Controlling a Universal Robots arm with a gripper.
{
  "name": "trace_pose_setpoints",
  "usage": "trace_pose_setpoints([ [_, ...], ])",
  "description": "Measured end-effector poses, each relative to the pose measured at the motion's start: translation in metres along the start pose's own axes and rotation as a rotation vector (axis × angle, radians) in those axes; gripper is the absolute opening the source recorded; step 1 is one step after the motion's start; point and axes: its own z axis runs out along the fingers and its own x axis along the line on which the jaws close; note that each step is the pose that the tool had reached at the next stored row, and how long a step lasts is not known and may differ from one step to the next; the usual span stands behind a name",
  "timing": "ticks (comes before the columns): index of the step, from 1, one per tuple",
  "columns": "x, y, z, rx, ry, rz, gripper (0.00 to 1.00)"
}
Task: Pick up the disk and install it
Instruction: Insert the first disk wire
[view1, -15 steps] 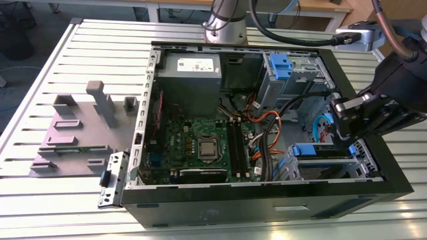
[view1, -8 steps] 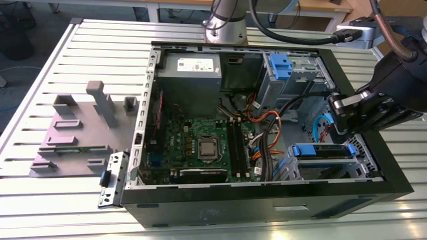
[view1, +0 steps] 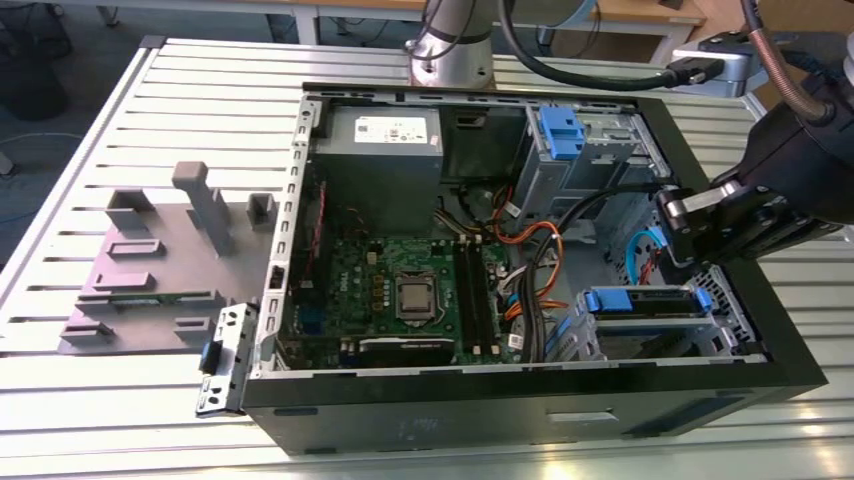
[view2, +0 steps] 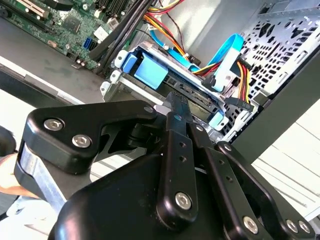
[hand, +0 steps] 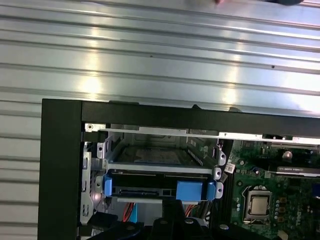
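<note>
The disk (view1: 643, 303) sits in the drive cage at the near corner of the open computer case (view1: 534, 395), on the exterior view's right. Its blue carrier frame and handle (view2: 150, 70) face the case's inside, and its black connector edge (hand: 145, 191) shows between the blue ends. My gripper (view1: 671, 238) hangs just above and beside that cage, over the case's right wall. In the second wrist view its black fingers (view2: 176, 130) come together at the tips with nothing between them, pointing at the cage. It touches nothing that I can see.
Inside the case lie the green motherboard (view1: 400, 290), a grey power-supply box (view1: 380, 135), a second blue-fronted bay (view1: 561, 130) and bundles of cables (view1: 534, 250). A grey fixture (view1: 147, 270) stands on the slatted table (view1: 80, 400) at the exterior view's left.
</note>
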Motion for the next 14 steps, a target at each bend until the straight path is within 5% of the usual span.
trace_pose_setpoints([
  [5, 0.0006, 0.0000, 0.0001, 0.0152, 0.0007, -0.003, 0.11],
  [14, 0.0154, -0.0014, 0.0005, 0.0154, -0.0017, -0.002, 0.11],
])
